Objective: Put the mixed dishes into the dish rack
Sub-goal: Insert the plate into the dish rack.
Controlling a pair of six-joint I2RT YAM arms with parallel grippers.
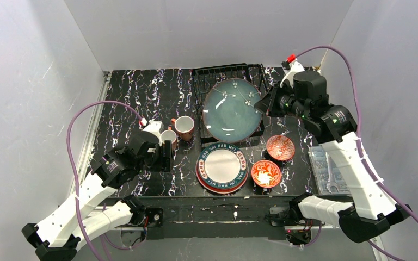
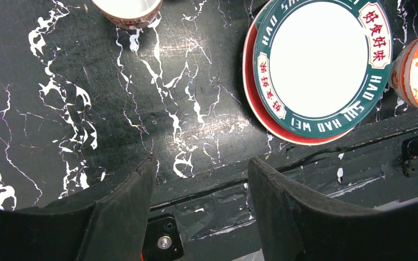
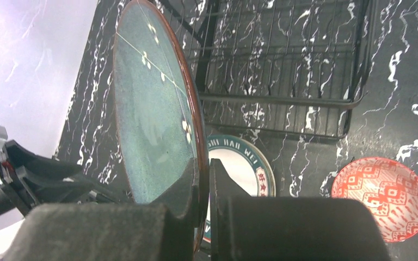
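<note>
Glossy glazed dark teal plate (image 3: 152,109), dotted with bright reflections, pinched between the matt black fingers of the right gripper (image 3: 203,171). Beyond that gripper, thin black wire dish rack (image 3: 283,100). Under the left gripper (image 2: 202,163), smooth black marble-patterned tabletop (image 2: 87,109) with a faint sheen.

light: bright overhead | glare: spots on teal plate (image 1: 232,110) | focus: wrist-view foregrounds soft

Table (image 1: 141,98): black top, white marble veining. Resting on it:
- dish rack (image 1: 211,76), black wire, far centre
- far mug (image 1: 184,127) and near mug (image 1: 168,137), terracotta, upright, left of the rack
- plate stack (image 1: 222,168) (red plate lowest), near centre
- far bowl (image 1: 280,147) and near bowl (image 1: 265,173), red-patterned, just right of the stack
</note>
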